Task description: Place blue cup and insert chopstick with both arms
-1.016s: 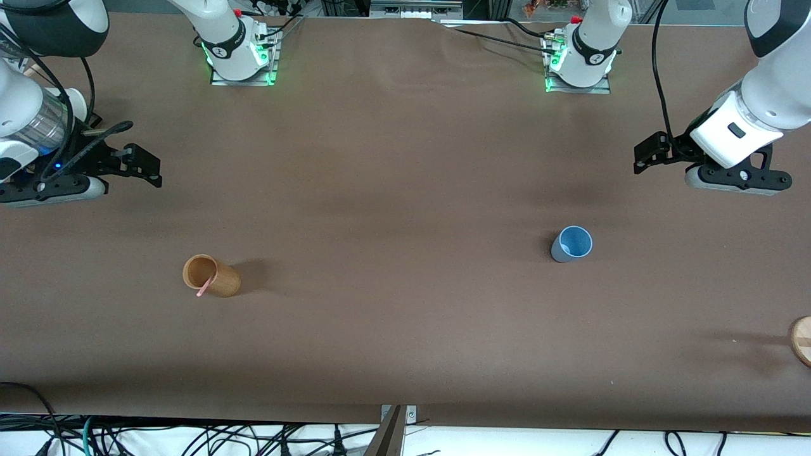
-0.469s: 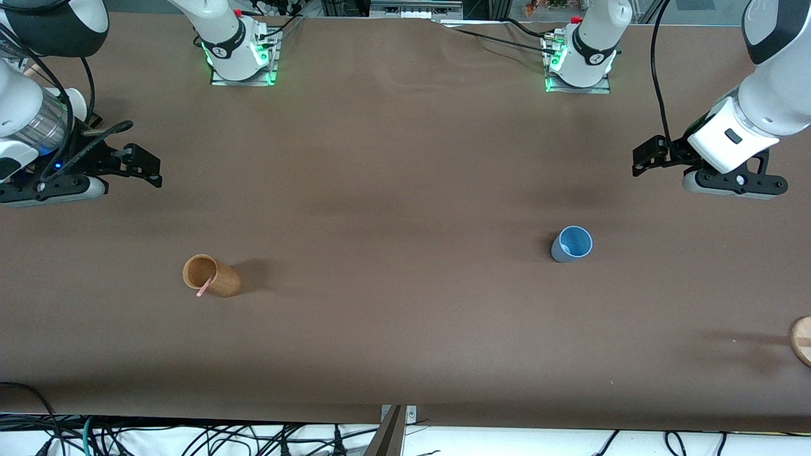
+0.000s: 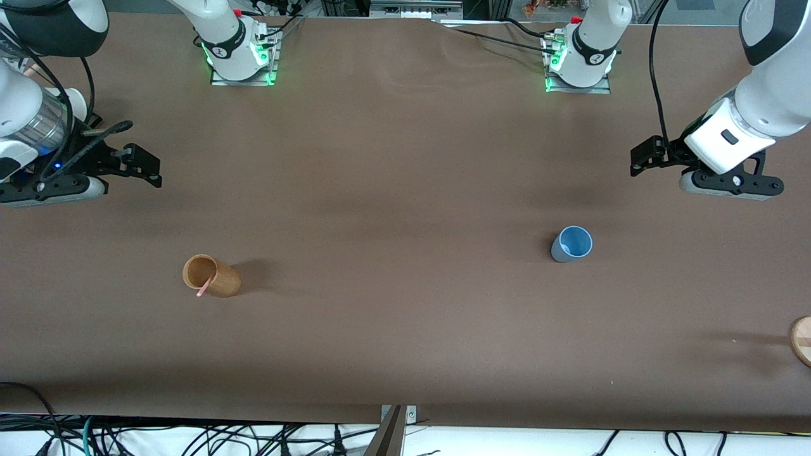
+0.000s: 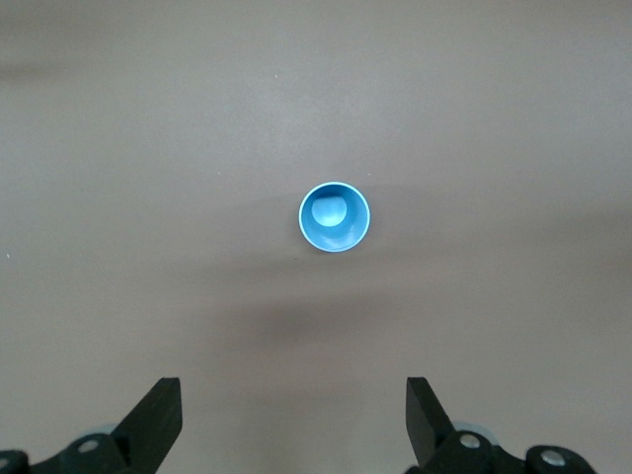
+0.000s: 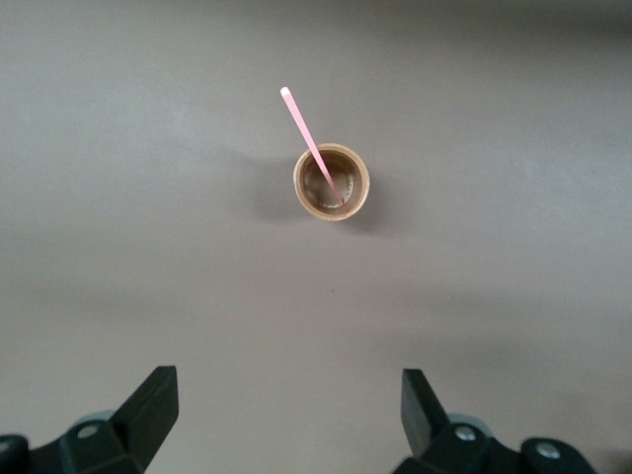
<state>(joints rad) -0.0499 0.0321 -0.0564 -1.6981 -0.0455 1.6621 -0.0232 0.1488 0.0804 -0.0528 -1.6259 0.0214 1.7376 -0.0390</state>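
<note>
Light-blue and matte, the small tapered blue cup (image 3: 572, 244) stands upright and empty on the brown counter (image 3: 405, 329), mouth up, which leaves it free for a grasp from above or from the side. It sits below the left pincer (image 4: 294, 423) and a little ahead of its fingertips, centred between them in the left wrist view; that pincer is spread wide and grasps nothing.

One thin pale-pink chopstick (image 5: 314, 146) leans in the brown wooden cup (image 5: 332, 183), lower end on the cup's floor and upper end jutting past the rim, so its free end offers a place to pinch. Both lie below and ahead of the right pincer (image 5: 289, 420), which is likewise released and empty.

Each white arm hangs high over its own end of the counter, wrist turned so that its camera looks straight down. The left arm looks lined up for a descent on the blue cup; the right arm waits. A round pale wooden thing (image 3: 801, 340) shows at the counter's edge.
</note>
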